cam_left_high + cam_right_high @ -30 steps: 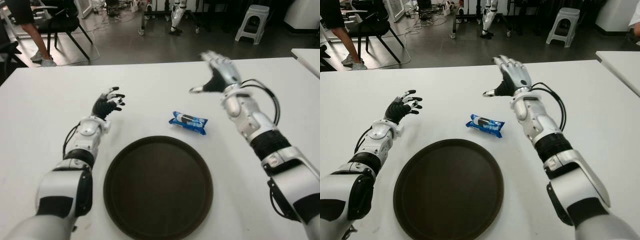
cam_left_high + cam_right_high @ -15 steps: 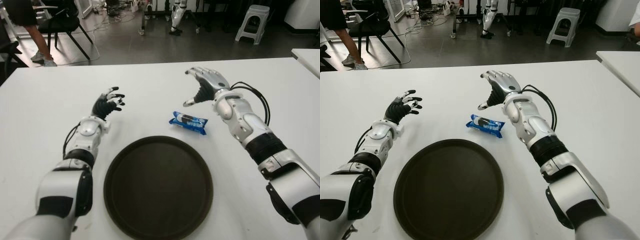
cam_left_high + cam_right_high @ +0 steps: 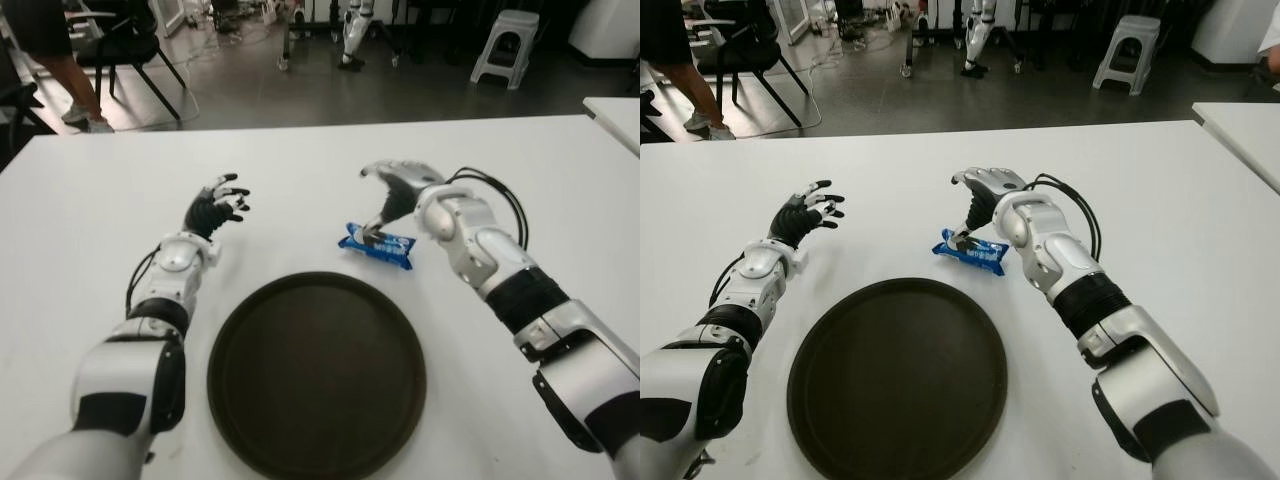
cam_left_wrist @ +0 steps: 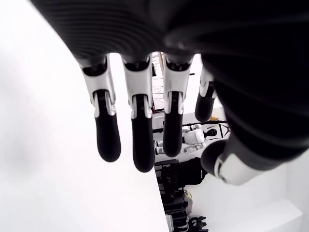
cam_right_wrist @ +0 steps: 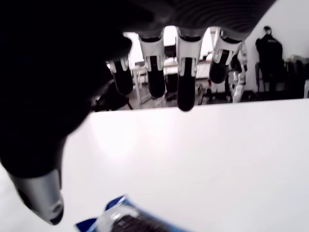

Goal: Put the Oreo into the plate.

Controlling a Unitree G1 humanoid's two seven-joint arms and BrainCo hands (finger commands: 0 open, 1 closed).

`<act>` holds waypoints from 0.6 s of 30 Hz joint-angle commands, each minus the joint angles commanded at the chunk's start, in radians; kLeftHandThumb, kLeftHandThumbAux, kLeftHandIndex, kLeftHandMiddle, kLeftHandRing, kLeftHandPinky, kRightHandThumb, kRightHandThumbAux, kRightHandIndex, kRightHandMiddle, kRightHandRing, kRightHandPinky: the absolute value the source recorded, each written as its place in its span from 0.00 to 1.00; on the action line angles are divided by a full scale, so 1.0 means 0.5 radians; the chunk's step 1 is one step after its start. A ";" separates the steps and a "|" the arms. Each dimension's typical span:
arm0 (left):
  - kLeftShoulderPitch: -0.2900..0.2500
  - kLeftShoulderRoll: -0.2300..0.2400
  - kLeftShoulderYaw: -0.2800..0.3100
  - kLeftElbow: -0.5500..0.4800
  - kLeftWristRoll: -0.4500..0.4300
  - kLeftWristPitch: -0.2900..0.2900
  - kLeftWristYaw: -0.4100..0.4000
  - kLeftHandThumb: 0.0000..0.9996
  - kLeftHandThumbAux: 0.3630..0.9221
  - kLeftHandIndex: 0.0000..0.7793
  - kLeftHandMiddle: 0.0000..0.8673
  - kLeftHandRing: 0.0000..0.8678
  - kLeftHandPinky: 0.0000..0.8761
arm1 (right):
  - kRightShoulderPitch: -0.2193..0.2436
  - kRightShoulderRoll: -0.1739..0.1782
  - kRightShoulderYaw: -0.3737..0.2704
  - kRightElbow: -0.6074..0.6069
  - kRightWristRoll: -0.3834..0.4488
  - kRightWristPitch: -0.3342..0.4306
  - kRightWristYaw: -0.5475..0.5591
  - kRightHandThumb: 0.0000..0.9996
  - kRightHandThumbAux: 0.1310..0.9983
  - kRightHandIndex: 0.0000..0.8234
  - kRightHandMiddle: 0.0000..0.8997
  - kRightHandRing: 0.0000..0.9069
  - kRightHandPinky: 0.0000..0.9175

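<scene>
The Oreo (image 3: 377,245) is a blue packet lying flat on the white table (image 3: 80,240), just beyond the far right rim of the plate (image 3: 316,380), a round dark brown tray near me. My right hand (image 3: 376,205) arches over the packet's far left end, open, with its fingers spread above and the thumb tip down at the wrapper; nothing is grasped. In the right wrist view the Oreo (image 5: 124,220) shows at the bottom edge, well below the spread fingers (image 5: 186,99). My left hand (image 3: 215,204) shows to the left of the plate's far side, open and idle.
A second white table (image 3: 615,115) shows at the far right edge. Beyond the table's far edge are a black chair (image 3: 130,50), a person's legs (image 3: 70,80), a grey stool (image 3: 505,45) and robot legs (image 3: 352,40).
My right hand has come down and to the left, from raised beyond the Oreo to arching over it with the thumb at the wrapper. Left hand, Oreo and plate are unmoved.
</scene>
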 joint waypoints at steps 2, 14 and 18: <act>0.001 0.000 0.004 0.000 -0.005 -0.001 -0.004 0.24 0.59 0.20 0.35 0.43 0.46 | 0.003 0.013 0.011 0.009 -0.020 0.020 0.002 0.00 0.66 0.20 0.21 0.23 0.23; 0.005 -0.001 0.010 -0.005 -0.011 -0.013 -0.010 0.25 0.61 0.20 0.35 0.43 0.46 | 0.040 0.019 0.045 -0.076 -0.085 0.104 0.041 0.00 0.68 0.20 0.21 0.24 0.25; 0.002 -0.002 0.010 -0.004 -0.010 -0.004 0.001 0.24 0.62 0.20 0.35 0.43 0.46 | 0.043 0.037 0.054 -0.082 -0.113 0.151 0.070 0.00 0.68 0.21 0.22 0.25 0.28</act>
